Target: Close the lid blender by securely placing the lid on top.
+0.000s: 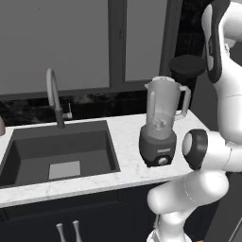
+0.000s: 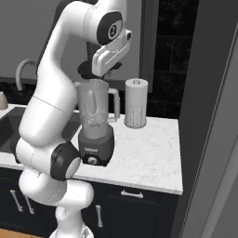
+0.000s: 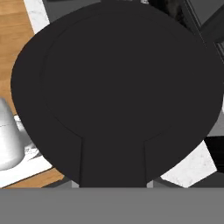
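Observation:
The blender (image 1: 161,124) stands upright on the marble counter, a clear jar with a side handle on a dark base with a silver knob; the blender (image 2: 95,123) has an open rim. The lid (image 1: 188,64), a flat black disc, hangs in the air above and to the right of the jar's rim. From the right base view the lid (image 2: 85,69) sits just above the jar, apart from it. My gripper (image 2: 95,70) is shut on the lid, reaching down from the white hand. In the hand view the lid (image 3: 113,87) hides the jar.
A dark sink (image 1: 61,151) with a curved faucet (image 1: 54,97) lies left of the blender. A white cylinder (image 2: 135,109) stands behind it to the right. A tall dark panel (image 2: 209,116) bounds the counter (image 2: 148,158) on the right.

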### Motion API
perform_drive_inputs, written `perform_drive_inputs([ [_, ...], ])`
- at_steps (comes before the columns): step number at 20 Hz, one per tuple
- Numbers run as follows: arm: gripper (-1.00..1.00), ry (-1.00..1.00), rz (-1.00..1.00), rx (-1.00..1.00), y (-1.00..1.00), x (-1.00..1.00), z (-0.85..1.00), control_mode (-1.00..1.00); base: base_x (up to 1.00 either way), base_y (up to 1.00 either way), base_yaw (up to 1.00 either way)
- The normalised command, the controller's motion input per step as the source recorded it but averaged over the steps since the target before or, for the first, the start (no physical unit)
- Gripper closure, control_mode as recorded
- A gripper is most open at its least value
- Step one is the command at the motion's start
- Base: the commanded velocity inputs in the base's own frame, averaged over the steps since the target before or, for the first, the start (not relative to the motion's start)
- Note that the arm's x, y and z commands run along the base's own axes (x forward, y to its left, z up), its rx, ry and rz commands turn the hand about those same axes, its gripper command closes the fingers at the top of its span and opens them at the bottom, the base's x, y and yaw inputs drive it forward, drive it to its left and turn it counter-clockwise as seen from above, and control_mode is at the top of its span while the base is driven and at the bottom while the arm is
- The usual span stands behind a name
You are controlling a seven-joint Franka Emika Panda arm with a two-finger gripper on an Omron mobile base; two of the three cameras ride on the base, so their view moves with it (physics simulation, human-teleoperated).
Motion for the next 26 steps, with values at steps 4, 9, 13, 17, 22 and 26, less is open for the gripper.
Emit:
perform_drive_inputs([
  [4, 1.0, 0.0, 0.01, 0.02, 0.33, 0.14, -0.44, -1.0, 0.0, 0.0, 0.0],
  [9, 1.0, 0.1, 0.0, 0.0, 0.29, 0.24, 0.0, -1.0, 0.0, 0.0, 0.0],
  [13, 1.0, 0.01, 0.0, 0.0, 0.07, 0.04, -0.23, -1.0, 0.0, 0.0, 0.0],
  [17, 1.0, 0.0, 0.0, 0.0, 0.0, 0.04, -0.14, -1.0, 0.0, 0.0, 0.0],
  [22, 1.0, 0.0, 0.0, 0.0, 0.01, 0.0, -0.07, -1.0, 0.0, 0.0, 0.0],
  [26, 1.0, 0.0, 0.0, 0.0, 0.13, 0.0, -0.14, -1.0, 0.0, 0.0, 0.0],
])
